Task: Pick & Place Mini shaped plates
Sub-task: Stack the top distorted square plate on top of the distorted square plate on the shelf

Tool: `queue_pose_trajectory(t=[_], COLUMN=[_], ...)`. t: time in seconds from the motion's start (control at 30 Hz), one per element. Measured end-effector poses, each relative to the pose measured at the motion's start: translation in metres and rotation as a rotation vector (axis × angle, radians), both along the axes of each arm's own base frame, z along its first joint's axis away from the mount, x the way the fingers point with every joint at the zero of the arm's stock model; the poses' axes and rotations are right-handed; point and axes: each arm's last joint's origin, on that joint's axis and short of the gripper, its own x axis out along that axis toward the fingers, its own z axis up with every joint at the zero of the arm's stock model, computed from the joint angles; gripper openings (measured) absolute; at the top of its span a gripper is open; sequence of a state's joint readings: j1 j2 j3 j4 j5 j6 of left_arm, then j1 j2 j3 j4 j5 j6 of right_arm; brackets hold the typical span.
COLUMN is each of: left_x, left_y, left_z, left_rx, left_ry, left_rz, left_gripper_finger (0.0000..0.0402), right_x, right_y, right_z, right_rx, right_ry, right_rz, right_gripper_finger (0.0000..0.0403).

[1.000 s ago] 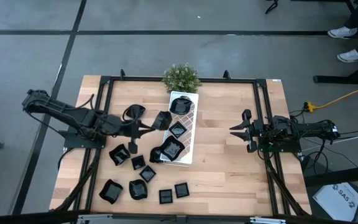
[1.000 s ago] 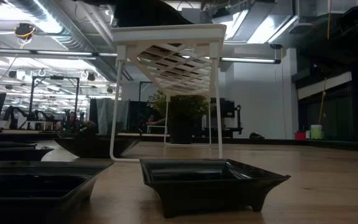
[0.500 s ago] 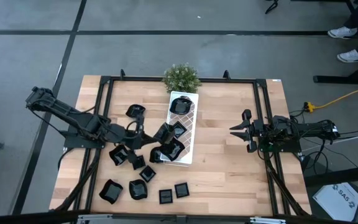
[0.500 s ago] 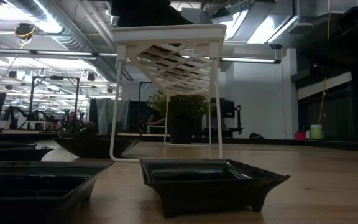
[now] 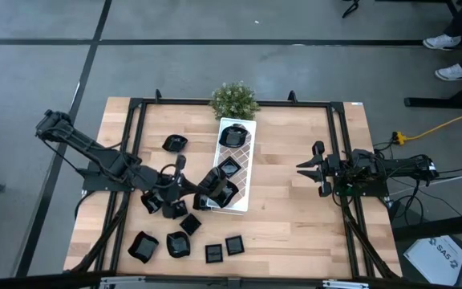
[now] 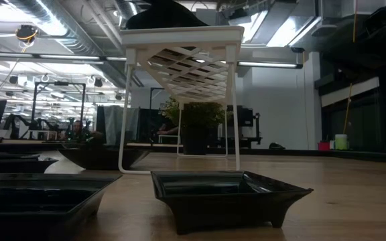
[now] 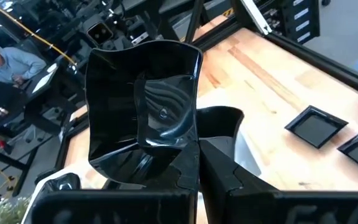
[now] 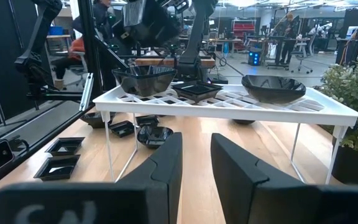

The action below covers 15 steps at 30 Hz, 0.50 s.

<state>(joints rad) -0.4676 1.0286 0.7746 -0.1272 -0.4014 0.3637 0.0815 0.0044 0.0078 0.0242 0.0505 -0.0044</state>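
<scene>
A long white lattice tray [image 5: 245, 152] on thin legs [image 6: 127, 114] stands mid-table and carries a few glossy black mini plates [image 5: 233, 135] [image 8: 273, 87]. More mini plates lie on the wood to its left and toward the near edge [image 5: 144, 245] [image 5: 233, 245] [image 6: 226, 194]. My left gripper [image 5: 199, 183] [image 7: 197, 149] is shut on a wavy-edged square plate [image 7: 145, 112] [image 5: 213, 178], at the tray's near-left end. My right gripper [image 5: 315, 167] [image 8: 194, 162] waits at the right, open and holding nothing. My left gripper pinches the wavy square plate by its rim [image 7: 188, 140] between the two fingers. The fingers come from the table's left, slanting a little downward. The plate is lifted clear and tipped up on edge, its hollow facing back at the wrist, over the tray's near end [image 8: 148, 22].
A small green potted plant [image 5: 233, 99] stands at the tray's far end. A black frame of rails [image 5: 339, 144] runs round the tabletop. Bare wood lies between the tray and my right gripper.
My left gripper has carried the plate toward the table's near edge along the tray's left side, ending over the tray's near-left end. It has rolled somewhat on the way. The plate stays lifted clear in the shut fingers.
</scene>
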Motion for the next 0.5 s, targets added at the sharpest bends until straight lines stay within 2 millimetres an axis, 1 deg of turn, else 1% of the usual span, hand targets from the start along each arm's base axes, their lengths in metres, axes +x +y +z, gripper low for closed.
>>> queue_pose_trajectory(t=[0.5], left_x=[-0.0002], left_y=[-0.0092], left_z=[0.0033], left_rx=[-0.008], left_ry=[-0.044], left_rz=[-0.043], left_gripper_finger=[0.0002], right_x=[0.0000], right_y=[0.0000], right_z=[0.0000], right_rx=[0.000], right_ry=[0.000], right_rz=[0.000], right_gripper_finger=[0.0085])
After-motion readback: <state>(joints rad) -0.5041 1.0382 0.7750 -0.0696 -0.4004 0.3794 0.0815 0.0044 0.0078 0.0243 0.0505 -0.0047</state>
